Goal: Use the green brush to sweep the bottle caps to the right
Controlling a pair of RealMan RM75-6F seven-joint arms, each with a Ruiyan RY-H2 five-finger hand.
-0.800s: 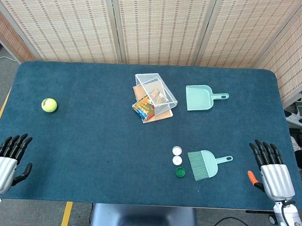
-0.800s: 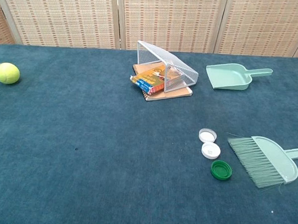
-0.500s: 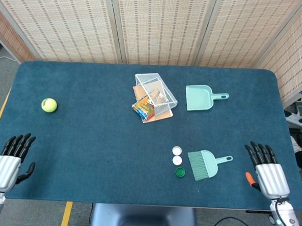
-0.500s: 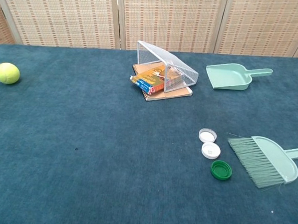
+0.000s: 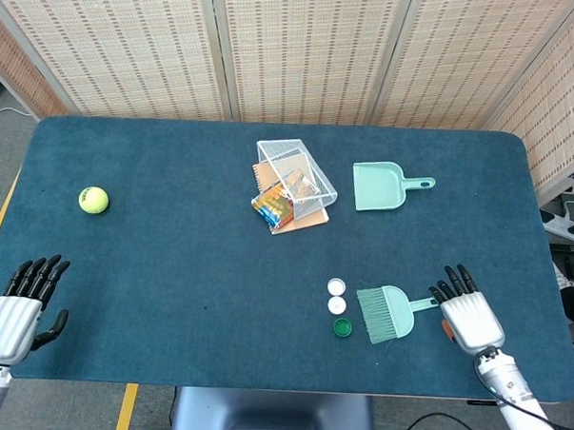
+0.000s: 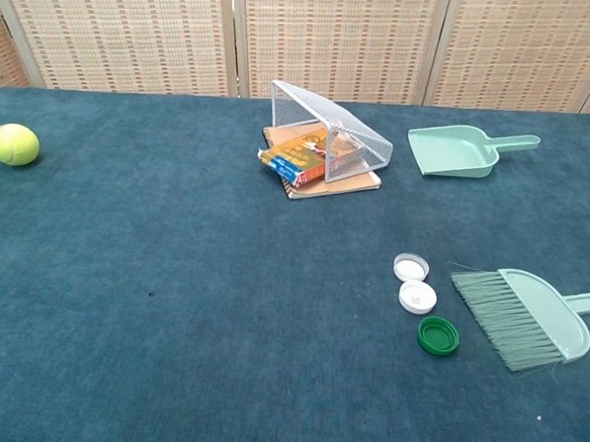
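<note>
Left hand (image 5: 14, 303) is hovering over the near left edge of the blue felt table (image 5: 170, 267), fingers spread and holding nothing; it is showing in the head view only. A tennis ball (image 5: 93, 200) is lying well apart from it, further back on the left. At centre rear, a tipped wire basket (image 5: 295, 175) is leaning over a small stack of books (image 5: 280, 207), with a green dustpan (image 5: 381, 187) just to its right.

Two white bottle caps (image 5: 336, 295) are lying one behind the other, touching or nearly so, and a green bottle cap (image 5: 342, 326) is sitting just nearer the front edge. All three are lying immediately left of the bristles of the green brush (image 5: 387, 313), whose handle is pointing to the right.

Right hand (image 5: 468, 313) is reaching in with fingers spread, their tips just beside the handle's end; whether they are touching it cannot be told. It is gripping nothing.

Judged from its look, the brush is light, stiff moulded plastic with soft, yielding bristles; the slim handle is the natural place to grip, and being smooth it is likely calling for a firm wrap. The caps are probably light and prone to skidding or scattering under a fast stroke.
</note>
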